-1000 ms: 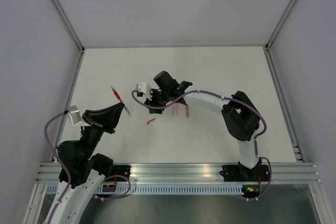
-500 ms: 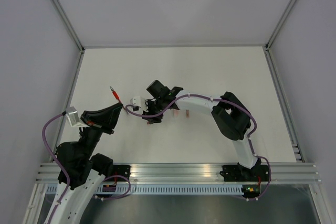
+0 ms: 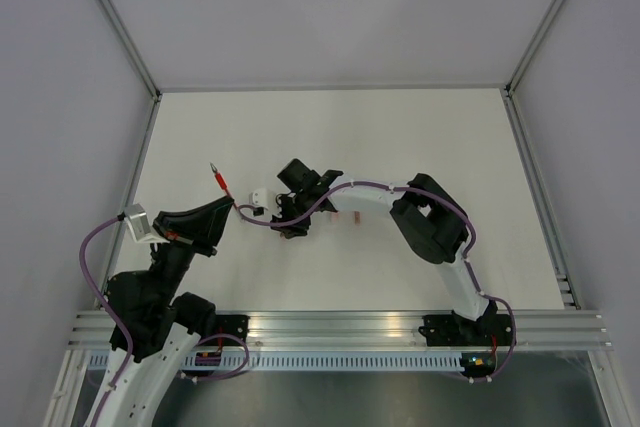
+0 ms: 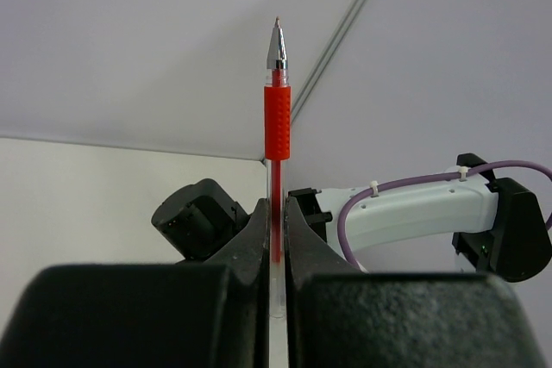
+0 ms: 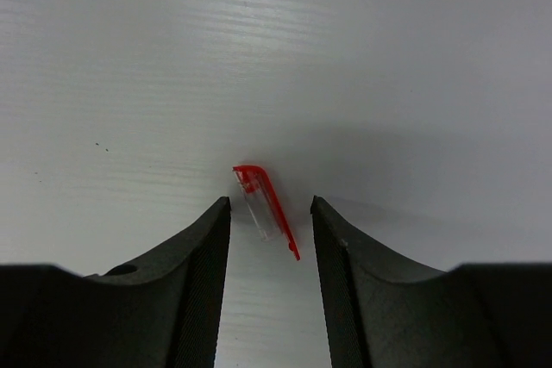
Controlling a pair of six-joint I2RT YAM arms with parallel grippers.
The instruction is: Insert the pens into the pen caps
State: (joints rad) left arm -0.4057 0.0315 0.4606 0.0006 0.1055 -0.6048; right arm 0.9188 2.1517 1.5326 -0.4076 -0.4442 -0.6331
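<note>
Left fingers point(image 4: 253, 243) pinched shut on red pen point(image 4: 276, 122), tip jutting well beyond them. Right fingers point(image 5: 197, 252) stood half open astride cap point(image 5: 261, 202), lying skewed between them on counter point(image 5: 388, 58) — uneven closing risked flicking it away or gripping it crooked.

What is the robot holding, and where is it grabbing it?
The left gripper pinches the red pen by its clear barrel, below the grip. The right gripper holds nothing; its jaws straddle a red cap.
</note>
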